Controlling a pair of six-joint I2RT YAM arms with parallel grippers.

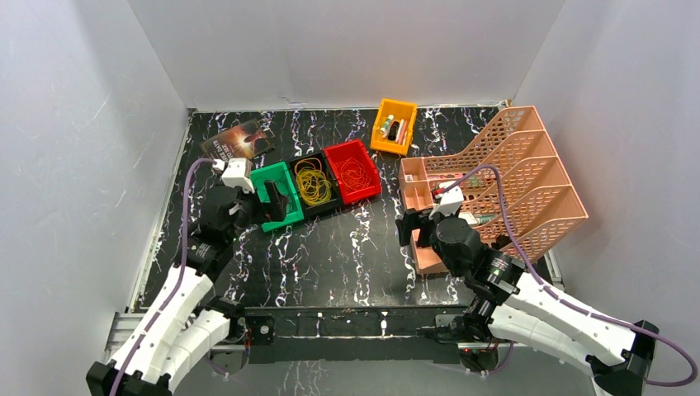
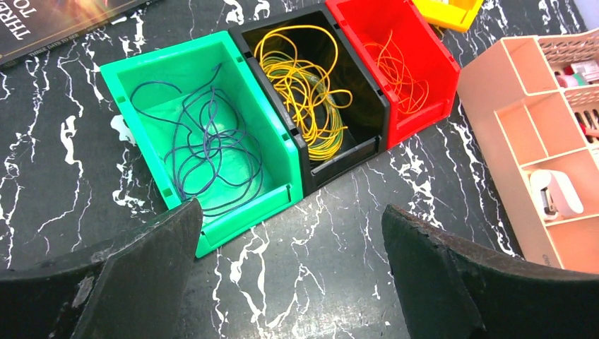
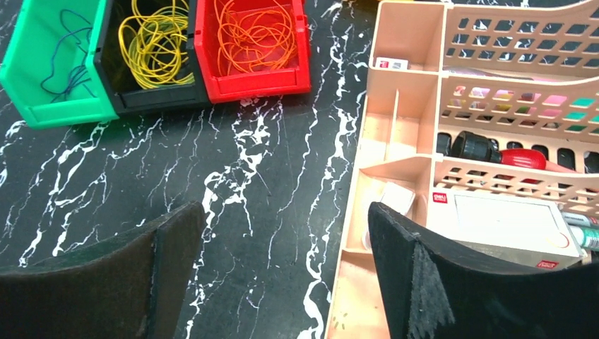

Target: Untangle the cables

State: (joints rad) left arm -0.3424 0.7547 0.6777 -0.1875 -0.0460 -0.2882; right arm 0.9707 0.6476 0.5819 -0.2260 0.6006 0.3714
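Note:
The cables lie apart in three bins. A dark purple cable [image 2: 205, 145] is looped in the green bin [image 2: 272, 166], a yellow cable [image 2: 307, 95] fills the black bin [image 2: 346, 152], and an orange cable [image 2: 402, 70] lies in the red bin [image 2: 417, 116]. My left gripper [image 2: 291, 233] hovers open just in front of the green bin, holding nothing. My right gripper [image 3: 286, 240] is open too, over the marble table beside the peach organiser's edge, with nothing between its fingers. From above, the left gripper [image 1: 276, 206] overlaps the green bin [image 1: 268, 177] and the right gripper [image 1: 413, 227] sits mid-right.
A peach desk organiser [image 1: 503, 181] with stationery stands at the right. A small orange bin [image 1: 393, 125] sits at the back. A dark book [image 1: 239, 139] lies at the back left. White walls enclose the black marble table [image 1: 347, 256].

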